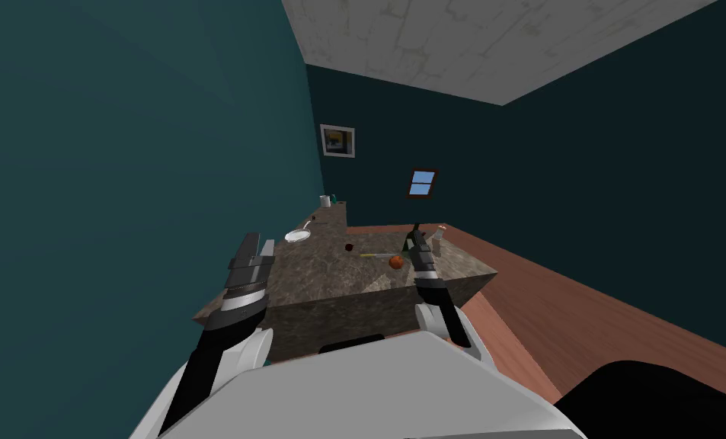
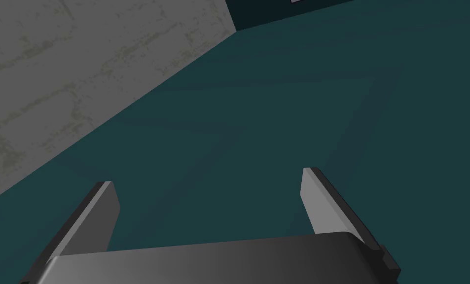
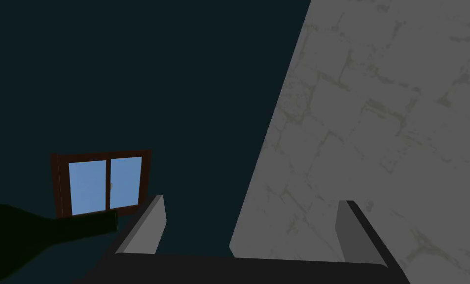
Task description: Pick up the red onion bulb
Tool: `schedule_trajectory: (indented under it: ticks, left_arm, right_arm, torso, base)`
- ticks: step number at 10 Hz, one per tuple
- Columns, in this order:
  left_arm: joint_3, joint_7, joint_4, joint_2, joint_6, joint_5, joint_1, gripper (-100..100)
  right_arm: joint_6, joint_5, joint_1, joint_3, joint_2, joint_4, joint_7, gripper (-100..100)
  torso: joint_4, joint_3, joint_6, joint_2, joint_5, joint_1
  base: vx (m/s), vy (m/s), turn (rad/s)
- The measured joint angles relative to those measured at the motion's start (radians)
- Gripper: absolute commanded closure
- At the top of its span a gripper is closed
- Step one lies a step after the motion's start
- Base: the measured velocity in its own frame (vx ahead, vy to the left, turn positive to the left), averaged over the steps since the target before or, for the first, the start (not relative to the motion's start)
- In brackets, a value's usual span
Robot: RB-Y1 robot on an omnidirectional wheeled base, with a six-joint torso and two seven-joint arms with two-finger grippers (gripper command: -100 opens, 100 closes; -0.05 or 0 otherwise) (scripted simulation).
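A small dark red round thing, which I take for the red onion bulb, lies near the middle of the mottled brown counter. My right gripper is raised over the counter's right part, right of the bulb and apart from it, open and holding nothing. A dark green bottle stands close beside its fingers. My left gripper hangs at the counter's near left corner, open and holding nothing, pointing at the wall.
An orange-red ball and a yellow-handled knife lie between the bulb and my right arm. A white pan, a mug and a glass also stand on the counter. Reddish floor runs on the right.
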Motion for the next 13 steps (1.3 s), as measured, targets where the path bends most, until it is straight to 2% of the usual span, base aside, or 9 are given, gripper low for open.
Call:
schedule_trajectory:
  ticks: [5, 9, 11, 13]
  left_arm:
    - [0.000, 0.000, 0.000, 0.000, 0.000, 0.000, 0.000, 0]
    - [0.000, 0.000, 0.000, 0.000, 0.000, 0.000, 0.000, 0]
    - [0.000, 0.000, 0.000, 0.000, 0.000, 0.000, 0.000, 0]
    - [0.000, 0.000, 0.000, 0.000, 0.000, 0.000, 0.000, 0]
  right_arm:
    - [0.009, 0.071, -0.031, -0.022, -0.104, 0.054, 0.039, -100]
    - [0.002, 0.158, -0.069, -0.053, -0.222, 0.147, 0.088, -100]
    - [0.014, 0.211, -0.097, -0.062, -0.285, 0.196, 0.119, -100]
    - [0.016, 0.243, -0.107, -0.066, -0.328, 0.228, 0.140, -100]
  torso:
    - [0.001, 0.003, 0.000, 0.005, 0.000, -0.002]
    - [0.001, 0.004, 0.000, 0.006, 0.000, -0.001]
    - [0.001, 0.004, 0.000, 0.006, 0.000, -0.001]
    - [0.001, 0.002, 0.000, 0.003, 0.000, -0.001]
  base:
    - [-0.074, -0.016, 0.162]
    - [-0.102, -0.001, 0.258]
    - [-0.080, 0.004, 0.194]
    - [-0.050, 0.022, 0.241]
